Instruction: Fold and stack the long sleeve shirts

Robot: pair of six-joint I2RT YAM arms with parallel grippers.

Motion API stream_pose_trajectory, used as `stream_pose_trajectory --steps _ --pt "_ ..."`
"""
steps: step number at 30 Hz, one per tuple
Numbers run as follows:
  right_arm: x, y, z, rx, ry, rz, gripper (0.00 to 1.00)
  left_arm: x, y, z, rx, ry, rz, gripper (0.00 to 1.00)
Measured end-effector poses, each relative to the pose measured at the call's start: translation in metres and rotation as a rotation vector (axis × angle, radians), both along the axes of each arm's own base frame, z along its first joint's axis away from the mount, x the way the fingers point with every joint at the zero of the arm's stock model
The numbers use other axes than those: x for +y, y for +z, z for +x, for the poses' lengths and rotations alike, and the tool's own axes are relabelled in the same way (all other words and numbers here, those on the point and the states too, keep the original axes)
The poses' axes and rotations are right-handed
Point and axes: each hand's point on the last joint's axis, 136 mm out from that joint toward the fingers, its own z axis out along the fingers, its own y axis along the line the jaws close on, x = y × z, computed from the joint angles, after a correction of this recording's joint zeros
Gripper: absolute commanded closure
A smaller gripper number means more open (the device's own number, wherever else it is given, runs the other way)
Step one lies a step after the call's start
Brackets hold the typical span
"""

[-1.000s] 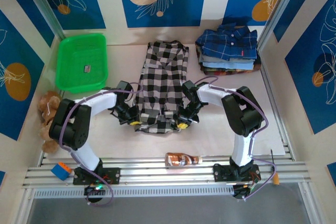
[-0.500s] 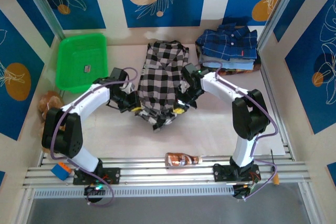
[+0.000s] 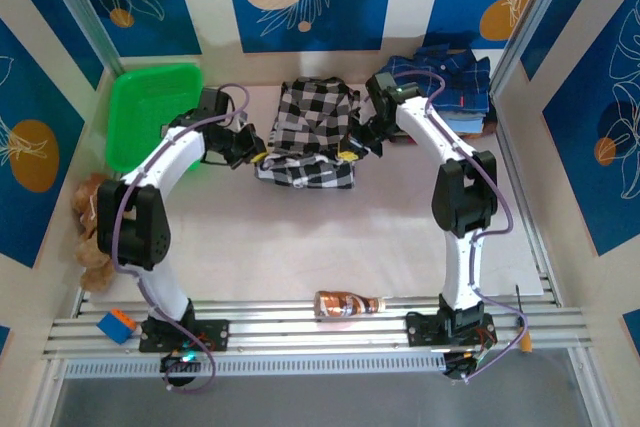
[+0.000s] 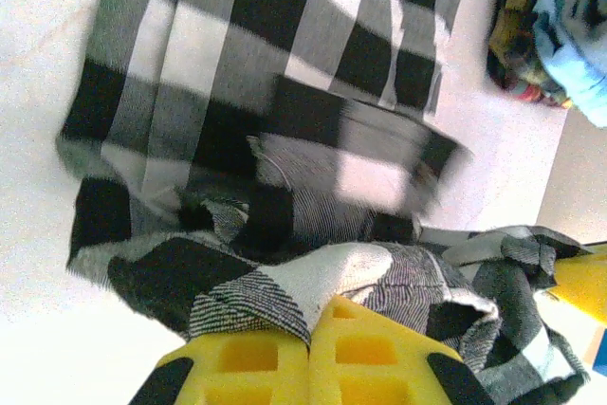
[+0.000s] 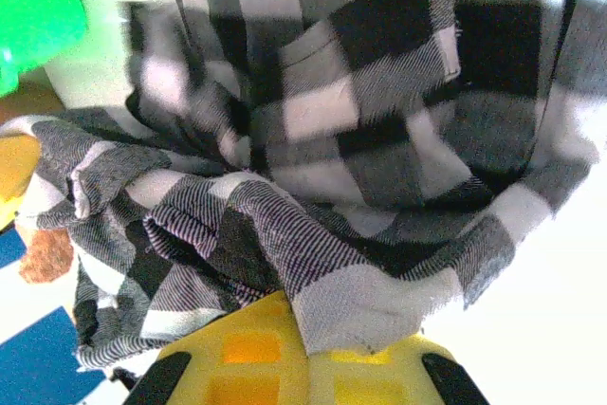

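Stack of folded shirts [image 3: 432, 112] sits at the back of the table [image 3: 330, 237], several garments deep, with a navy plaid shirt [image 3: 438, 75] on top; that part of the job reads as done. The checked shirt [image 3: 312, 132] lies on the table just beside the stack, to its left in the top view, close but not touching it, and not yet on it. Right gripper [image 3: 352, 152] holds the shirt's stack-side edge. Its yellow pads are pressed together on a bunched corner of checked cloth, plain in the right wrist view. Left gripper [image 3: 252, 155] holds the opposite edge, on the side away from the stack, likewise clamped on a pinch of hem, with fabric caught between the closed pads in the left wrist view. Both pinched corners hang over the middle of the garment and the cloth doubles back beneath them, so the shirt shows as a short block rather than at full length. Judgement: the bottom-to-top fold is under way but not laid flat, as the held edge is rumpled and raised. Sleeves cannot be made out, so they are presumably tucked in. Left to do: set the hem down, release, tidy or fold again if needed, then carry the bundle onto the stack.
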Motion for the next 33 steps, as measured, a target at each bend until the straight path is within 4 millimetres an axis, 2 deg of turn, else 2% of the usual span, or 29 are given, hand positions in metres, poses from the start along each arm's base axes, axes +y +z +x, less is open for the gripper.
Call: stream_pose_trajectory --steps 8,14,25,30,31,33 --pt "-0.013 -0.009 0.052 -0.029 -0.047 0.010 1.00 -0.002 -0.005 0.046 -0.027 0.014 -0.003 1.00" --pt "-0.022 -0.030 0.079 -0.014 -0.076 0.012 1.00 -0.006 -0.018 0.071 -0.027 0.014 0.001 1.00" --pt "-0.035 -0.072 0.113 0.023 -0.127 0.041 1.00 -0.012 -0.046 0.105 -0.014 0.015 0.004 1.00" --pt "-0.033 -0.087 0.130 0.028 -0.171 0.078 0.94 -0.013 -0.061 0.117 -0.009 0.021 0.010 1.00" --pt "-0.032 -0.088 0.133 0.026 -0.179 0.084 0.91 -0.014 -0.065 0.119 -0.008 0.021 0.010 0.98" --pt "-0.031 -0.092 0.142 0.022 -0.202 0.102 0.81 -0.014 -0.072 0.124 -0.005 0.024 0.010 0.82"
